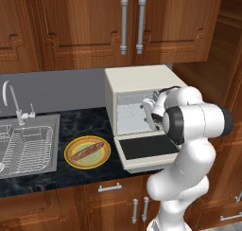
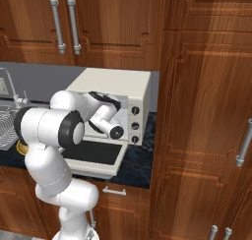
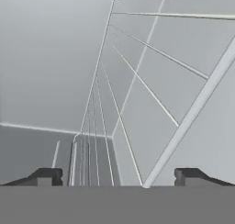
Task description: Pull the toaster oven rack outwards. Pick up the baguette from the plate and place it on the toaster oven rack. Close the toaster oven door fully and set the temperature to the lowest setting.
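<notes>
The cream toaster oven [image 1: 137,78] [image 2: 118,84] stands on the dark counter. Its door [image 1: 144,147] [image 2: 93,153] lies folded down flat in front. My gripper [image 1: 147,112] reaches into the open cavity, where the light-grey wire rack [image 1: 128,115] lies. In the hand view my gripper [image 3: 119,177] is open with nothing between its fingertips [image 3: 46,176], and the thin rack wires [image 3: 92,159] run away between them. The baguette [image 1: 87,151] lies diagonally on the yellow-rimmed plate [image 1: 69,155], left of the door and clear of the arm.
A sink with a silver wire drying basket [image 1: 26,147] and a faucet [image 1: 12,100] sits at the far left. Three knobs [image 2: 135,126] line the oven's right panel. Wooden wall cabinets [image 1: 127,22] hang overhead. A tall wooden cabinet [image 2: 206,111] stands right of the oven.
</notes>
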### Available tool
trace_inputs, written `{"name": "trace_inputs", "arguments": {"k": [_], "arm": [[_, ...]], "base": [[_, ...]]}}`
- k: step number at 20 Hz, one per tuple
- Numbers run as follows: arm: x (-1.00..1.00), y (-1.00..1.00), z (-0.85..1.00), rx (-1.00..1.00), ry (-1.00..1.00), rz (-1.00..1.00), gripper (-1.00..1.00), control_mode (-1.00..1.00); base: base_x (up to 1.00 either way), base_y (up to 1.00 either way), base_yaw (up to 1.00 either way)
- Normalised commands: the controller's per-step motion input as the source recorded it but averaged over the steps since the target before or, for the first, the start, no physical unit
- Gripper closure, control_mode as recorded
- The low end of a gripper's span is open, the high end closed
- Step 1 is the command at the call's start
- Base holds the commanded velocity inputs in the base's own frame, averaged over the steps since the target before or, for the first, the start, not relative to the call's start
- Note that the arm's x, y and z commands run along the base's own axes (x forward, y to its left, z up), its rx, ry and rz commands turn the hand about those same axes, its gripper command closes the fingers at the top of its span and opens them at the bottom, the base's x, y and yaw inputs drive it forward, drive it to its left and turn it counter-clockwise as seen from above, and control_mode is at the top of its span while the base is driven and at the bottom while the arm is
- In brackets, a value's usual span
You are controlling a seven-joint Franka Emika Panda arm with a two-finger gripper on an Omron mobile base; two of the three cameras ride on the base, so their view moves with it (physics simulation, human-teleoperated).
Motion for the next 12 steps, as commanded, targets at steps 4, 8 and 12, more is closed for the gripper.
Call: {"name": "trace_inputs", "arguments": {"k": [4,8,12], "arm": [[0.28,0.00,-0.21,0.03,0.00,0.00,1.00,-1.00],[0.13,0.00,-0.15,0.03,0.00,0.00,1.00,-1.00],[0.11,0.00,-0.06,0.00,0.03,0.02,1.00,-1.00]], "base": [[0.00,0.00,0.00],[0.00,0.00,0.00],[0.00,0.00,0.00]]}}
